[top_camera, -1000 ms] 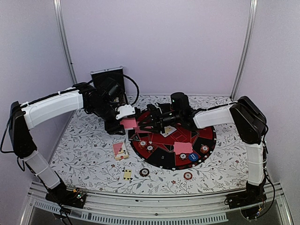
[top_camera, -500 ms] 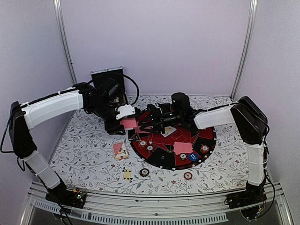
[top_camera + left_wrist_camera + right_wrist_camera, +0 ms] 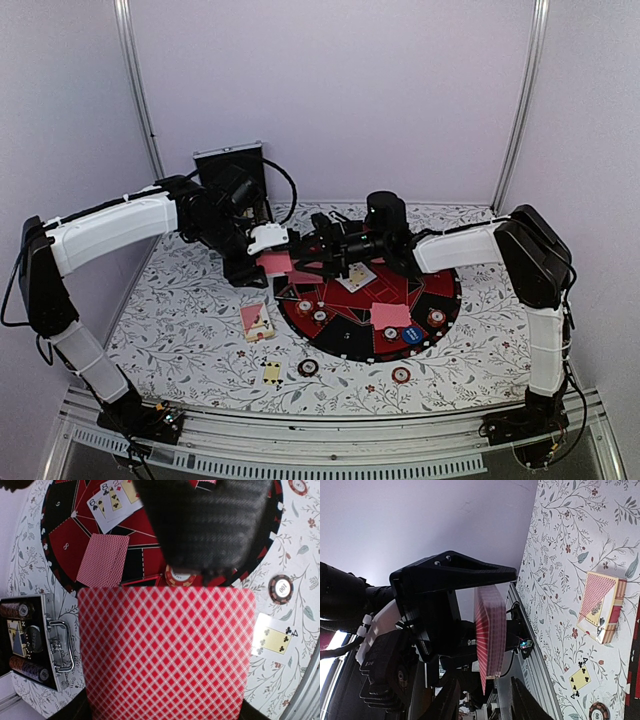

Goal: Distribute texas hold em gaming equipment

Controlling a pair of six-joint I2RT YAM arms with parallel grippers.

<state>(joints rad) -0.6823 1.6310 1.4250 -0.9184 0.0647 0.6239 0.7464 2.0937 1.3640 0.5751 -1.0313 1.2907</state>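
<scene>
From above, your left arm [image 3: 110,228] reaches in from the left. The left jaws are clamped tight on the pink-backed deck of playing cards [image 3: 276,264], held in the air at the left rim of the round red-and-black mat [image 3: 350,343]. The right arm [image 3: 455,248] stretches across that mat, and the right jaws sit just beside the deck. The small pink card box [image 3: 257,320] lies on the floral desk [image 3: 180,330] left of the mat, and a blue round button [image 3: 412,335] rests on the mat's near side. In your left wrist view the deck's [image 3: 165,650] diamond-patterned back fills the lower frame, with the right arm's black carbon-weave body [image 3: 205,525] just past its far edge. In your right wrist view the deck [image 3: 489,635] stands edge-on. The right jaws stand partly apart and grip nothing. The deck's end is about level with their tips, and you cannot tell whether it touches them. The box [image 3: 600,605] lies on the desk off to the right.
</scene>
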